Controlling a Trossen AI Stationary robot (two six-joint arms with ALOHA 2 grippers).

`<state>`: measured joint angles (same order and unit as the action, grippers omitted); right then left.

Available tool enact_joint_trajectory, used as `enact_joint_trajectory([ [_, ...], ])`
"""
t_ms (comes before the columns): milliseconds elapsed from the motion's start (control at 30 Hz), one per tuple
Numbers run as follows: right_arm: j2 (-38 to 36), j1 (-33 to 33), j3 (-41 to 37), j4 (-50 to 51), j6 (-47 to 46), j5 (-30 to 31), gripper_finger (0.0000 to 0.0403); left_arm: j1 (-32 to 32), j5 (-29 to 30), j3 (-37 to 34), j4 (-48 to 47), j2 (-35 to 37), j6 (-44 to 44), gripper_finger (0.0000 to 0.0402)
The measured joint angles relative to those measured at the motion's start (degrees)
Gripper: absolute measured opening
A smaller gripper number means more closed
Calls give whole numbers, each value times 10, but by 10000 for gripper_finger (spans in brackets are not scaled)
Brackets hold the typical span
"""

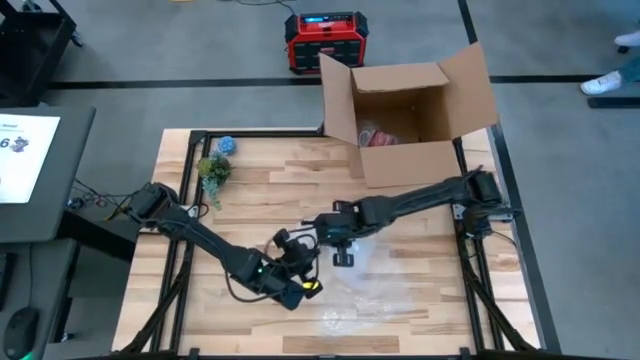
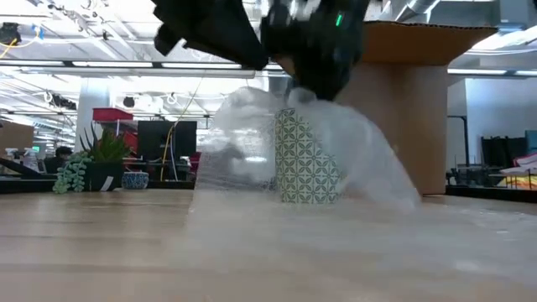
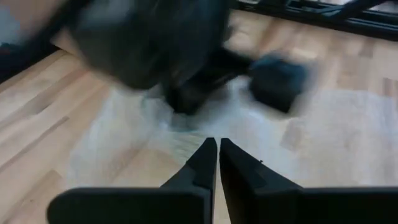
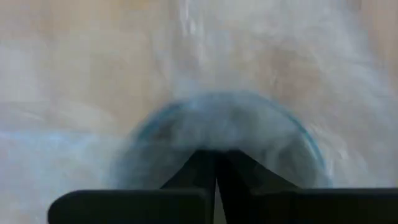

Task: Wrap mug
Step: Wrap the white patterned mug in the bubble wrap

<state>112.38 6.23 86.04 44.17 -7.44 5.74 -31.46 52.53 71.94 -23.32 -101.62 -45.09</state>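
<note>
Directly below the right tool [image 4: 216, 163], pinched shut on bubble wrap [image 2: 369, 159], stands the mug [image 2: 306, 159].

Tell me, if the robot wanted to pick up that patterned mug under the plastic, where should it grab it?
Probably by the rim, coming straight down from above. The mug stands upright on the table with its round mouth facing up, and bubble wrap drapes its sides, so a side grip would likely slip. The right end effector is already above it; the left end effector is alongside.
</note>
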Motion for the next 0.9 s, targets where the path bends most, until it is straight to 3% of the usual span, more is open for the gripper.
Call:
enact_joint_trajectory([
  [267,42,-22,4,7,26,-48,0,-31,-2,4,0,0,-20,0],
  [633,-98,10,31,86,-2,-56,0,-36,-2,4,5,1,-27,0],
  [900,-112,9,-6,-65,13,-26,0,-37,-2,4,5,1,-25,0],
])
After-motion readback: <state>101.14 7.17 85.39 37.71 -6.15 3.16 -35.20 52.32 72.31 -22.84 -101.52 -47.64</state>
